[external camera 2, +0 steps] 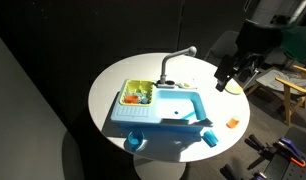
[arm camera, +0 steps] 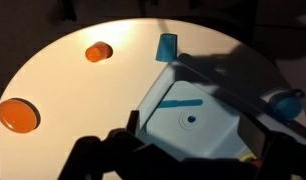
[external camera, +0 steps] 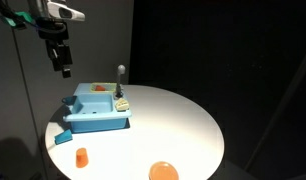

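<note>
My gripper (external camera: 60,62) hangs high above the left end of a light blue toy sink (external camera: 96,112) on a round white table (external camera: 183,125); it also shows in an exterior view (external camera 2: 228,80). In the wrist view the dark fingers (arm camera: 193,140) are spread wide, with the sink basin (arm camera: 190,117) and its drain far below between them. The jaws are open and hold nothing. The sink (external camera 2: 163,108) has a grey faucet (external camera 2: 173,62) and a yellow-green compartment (external camera 2: 139,93) with small items in it.
An orange cup (external camera: 82,156) and an orange plate (external camera: 164,171) lie near the table's front edge; both show in the wrist view, cup (arm camera: 98,51) and plate (arm camera: 17,115). Blue cups (external camera 2: 135,141) (external camera 2: 206,135) stand by the sink. Dark curtains surround the table.
</note>
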`<control>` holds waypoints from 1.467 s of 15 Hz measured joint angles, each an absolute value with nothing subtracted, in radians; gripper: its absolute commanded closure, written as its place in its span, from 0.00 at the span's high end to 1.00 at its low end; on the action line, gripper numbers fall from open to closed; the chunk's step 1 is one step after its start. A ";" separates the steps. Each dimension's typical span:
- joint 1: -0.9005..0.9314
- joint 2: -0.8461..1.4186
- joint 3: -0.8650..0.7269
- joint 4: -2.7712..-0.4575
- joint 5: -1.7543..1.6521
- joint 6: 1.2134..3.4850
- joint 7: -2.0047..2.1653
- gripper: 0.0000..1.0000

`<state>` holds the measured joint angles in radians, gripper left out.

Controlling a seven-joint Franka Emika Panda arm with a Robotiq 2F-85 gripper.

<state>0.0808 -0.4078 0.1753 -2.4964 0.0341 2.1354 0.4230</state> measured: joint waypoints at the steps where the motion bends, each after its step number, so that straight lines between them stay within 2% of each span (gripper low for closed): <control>1: 0.081 -0.419 0.168 -2.497 0.039 2.132 0.406 1.00; 10: 0.081 -0.458 0.089 -2.497 0.107 2.097 0.154 1.00; 22: 0.083 -0.458 0.088 -2.497 0.107 2.087 0.134 1.00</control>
